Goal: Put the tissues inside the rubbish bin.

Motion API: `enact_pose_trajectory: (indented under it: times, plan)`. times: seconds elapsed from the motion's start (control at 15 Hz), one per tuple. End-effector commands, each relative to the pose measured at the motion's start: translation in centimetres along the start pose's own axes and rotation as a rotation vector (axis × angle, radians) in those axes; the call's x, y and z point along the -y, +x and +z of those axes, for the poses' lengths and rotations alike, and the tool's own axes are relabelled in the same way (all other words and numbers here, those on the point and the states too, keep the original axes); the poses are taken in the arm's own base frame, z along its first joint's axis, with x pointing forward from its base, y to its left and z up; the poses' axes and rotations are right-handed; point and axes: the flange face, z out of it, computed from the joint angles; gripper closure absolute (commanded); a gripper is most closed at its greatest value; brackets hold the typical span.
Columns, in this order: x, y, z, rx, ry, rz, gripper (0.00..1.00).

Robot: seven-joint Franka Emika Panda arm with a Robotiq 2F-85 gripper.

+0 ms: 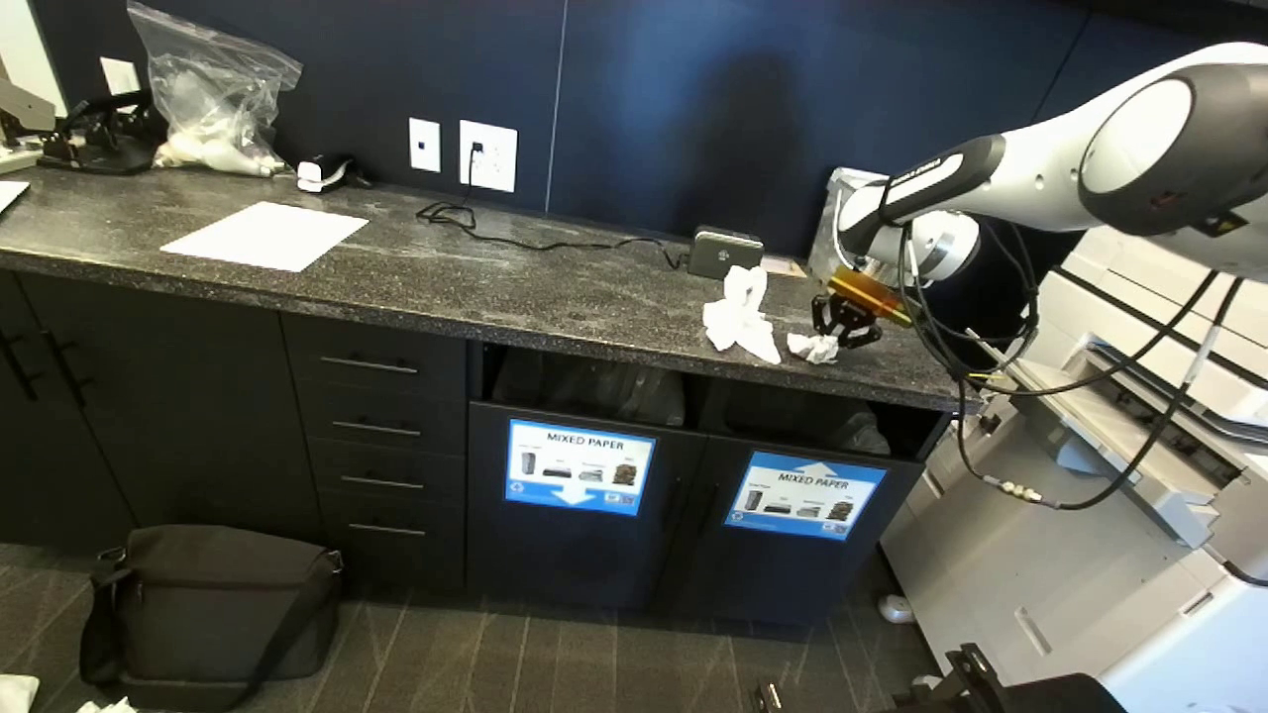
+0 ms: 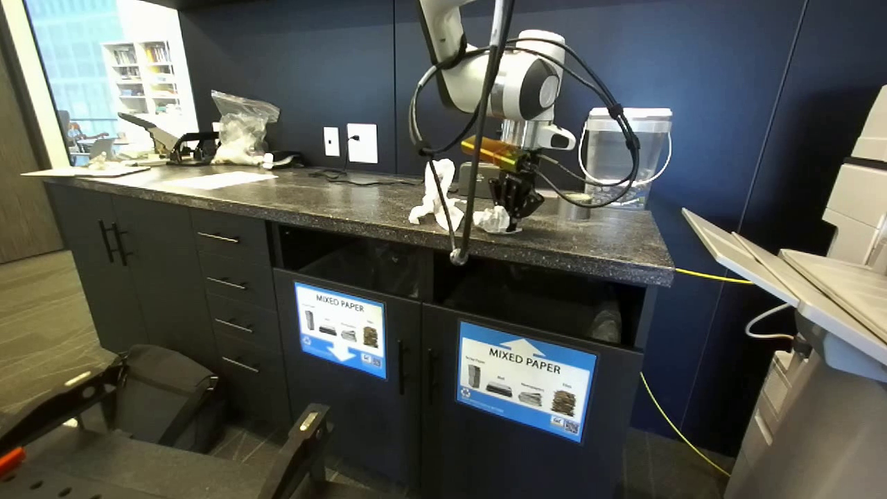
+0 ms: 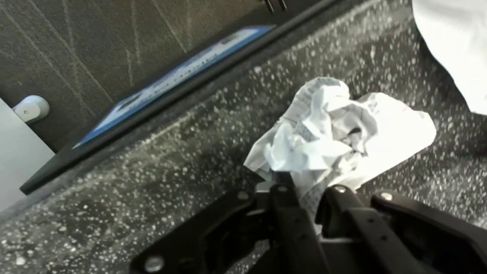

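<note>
The tissues are two crumpled white wads near the counter's front edge. The smaller wad (image 1: pixel 807 347) also shows in an exterior view (image 2: pixel 490 220) and in the wrist view (image 3: pixel 304 148). The taller wad (image 1: pixel 738 312) stands left of it, also in an exterior view (image 2: pixel 436 194), and shows at the wrist view's corner (image 3: pixel 456 45). My gripper (image 1: pixel 842 335), pointing down at counter level (image 2: pixel 514 220), has its fingers (image 3: pixel 304 198) close together on part of the smaller wad. The rubbish bin (image 2: pixel 606 149) is in the cabinet under the counter; a see-through bucket with white rim and handle stands behind the smaller wad, partly hidden by the arm (image 1: pixel 824 243).
A small grey box (image 1: pixel 726 254) with a cord stands behind the taller wad. A short can (image 2: pixel 574 206) stands before the bucket. Cables (image 2: pixel 478 125) hang from the arm. A paper sheet (image 1: pixel 267 236) and clear bag (image 1: pixel 213 99) lie left. A printer (image 1: pixel 1070 555) stands right.
</note>
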Motion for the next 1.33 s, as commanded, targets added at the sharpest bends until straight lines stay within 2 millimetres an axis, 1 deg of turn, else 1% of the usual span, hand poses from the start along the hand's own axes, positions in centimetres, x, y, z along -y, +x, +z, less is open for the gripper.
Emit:
enact_pose_trajectory:
  times: [0.0,0.2,0.4,0.6,0.8,0.93,1.27]
  plan:
    - [-1.4,-4.3,-1.3,0.126,-0.029,-0.138,0.85]
    - [-2.5,-7.4,-1.9,0.218,-0.057,-0.268,0.85]
    - [-3.7,-10.3,-1.7,0.295,-0.130,-0.399,0.85]
    - [-4.4,-12.7,-1.2,0.310,-0.212,-0.535,0.85]
    - [-4.5,-14.7,-0.2,0.292,-0.260,-0.683,0.85]
    - [-4.6,-15.9,0.8,0.248,-0.260,-0.754,0.85]
    - [-5.6,-18.5,3.4,0.053,-0.190,-0.834,0.85]
